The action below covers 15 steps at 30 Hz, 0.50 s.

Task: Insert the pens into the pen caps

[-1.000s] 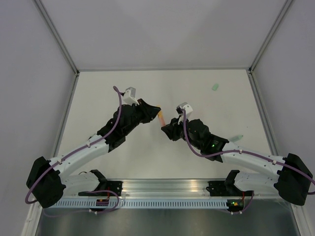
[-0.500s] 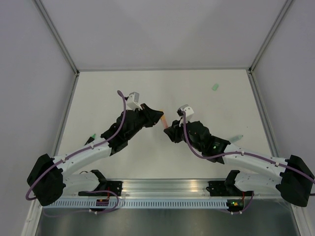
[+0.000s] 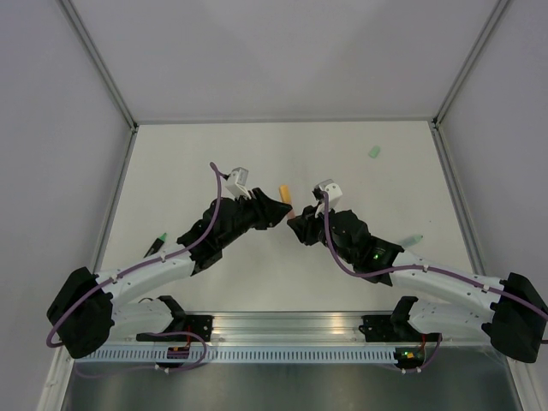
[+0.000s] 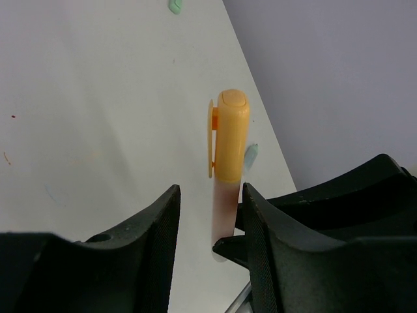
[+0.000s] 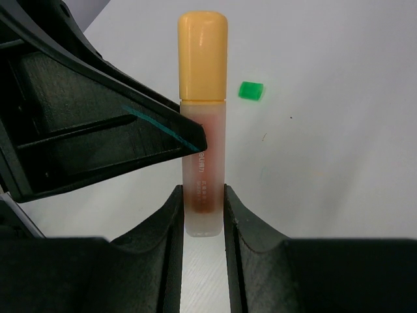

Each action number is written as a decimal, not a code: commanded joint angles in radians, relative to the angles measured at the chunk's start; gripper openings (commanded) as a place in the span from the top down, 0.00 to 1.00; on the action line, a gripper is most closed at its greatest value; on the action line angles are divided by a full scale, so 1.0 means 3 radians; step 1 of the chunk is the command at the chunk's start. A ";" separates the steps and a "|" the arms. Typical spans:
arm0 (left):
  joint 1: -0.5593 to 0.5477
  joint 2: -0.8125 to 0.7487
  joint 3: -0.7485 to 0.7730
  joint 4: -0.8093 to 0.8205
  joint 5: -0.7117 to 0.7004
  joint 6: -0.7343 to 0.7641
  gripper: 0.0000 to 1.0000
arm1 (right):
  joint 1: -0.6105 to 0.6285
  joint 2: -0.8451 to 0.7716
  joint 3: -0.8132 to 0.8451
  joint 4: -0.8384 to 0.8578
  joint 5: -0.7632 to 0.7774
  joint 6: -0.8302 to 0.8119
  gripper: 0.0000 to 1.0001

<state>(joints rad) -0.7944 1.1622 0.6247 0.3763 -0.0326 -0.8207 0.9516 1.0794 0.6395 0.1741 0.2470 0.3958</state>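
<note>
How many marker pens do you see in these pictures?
3. The orange pen, capped, is held in the right gripper; the pale mint pen lies beside the right arm; the dark pen lies near the left arm.

Only one mark: a line of small pale print running lengthwise down the frosted barrel of the orange pen (image 5: 202, 189), seen in the right wrist view, starting a little below the orange cap (image 5: 202, 55). It starts with what look like a few Latin letters, with finer characters below. It's too small and blurred to spell out, so no brand is readable. In the left wrist and top views the print doesn't resolve at all. Nothing else is legible in any view.
</note>
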 commanded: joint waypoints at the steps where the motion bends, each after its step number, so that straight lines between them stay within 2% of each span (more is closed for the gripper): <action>1: -0.0026 -0.0054 -0.0006 0.0193 0.0093 0.0072 0.51 | -0.0007 -0.0075 0.0031 0.0186 0.0061 -0.0031 1.00; 11: -0.0021 0.0186 0.0086 0.0300 0.0267 0.0097 0.56 | -0.0002 -0.0070 0.0021 0.0222 -0.0015 -0.0026 1.00; 14: -0.0021 0.0242 0.0096 0.0331 0.0283 0.0082 0.62 | -0.0002 -0.0085 0.0011 0.0227 -0.0021 -0.0031 1.00; 15: -0.0021 0.0247 0.0091 0.0351 0.0283 0.0077 0.66 | -0.0002 -0.0085 0.0011 0.0227 -0.0021 -0.0026 1.00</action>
<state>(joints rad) -0.7944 1.2228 0.6254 0.4255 0.0322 -0.8200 0.9516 1.0794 0.6380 0.1776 0.2436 0.3958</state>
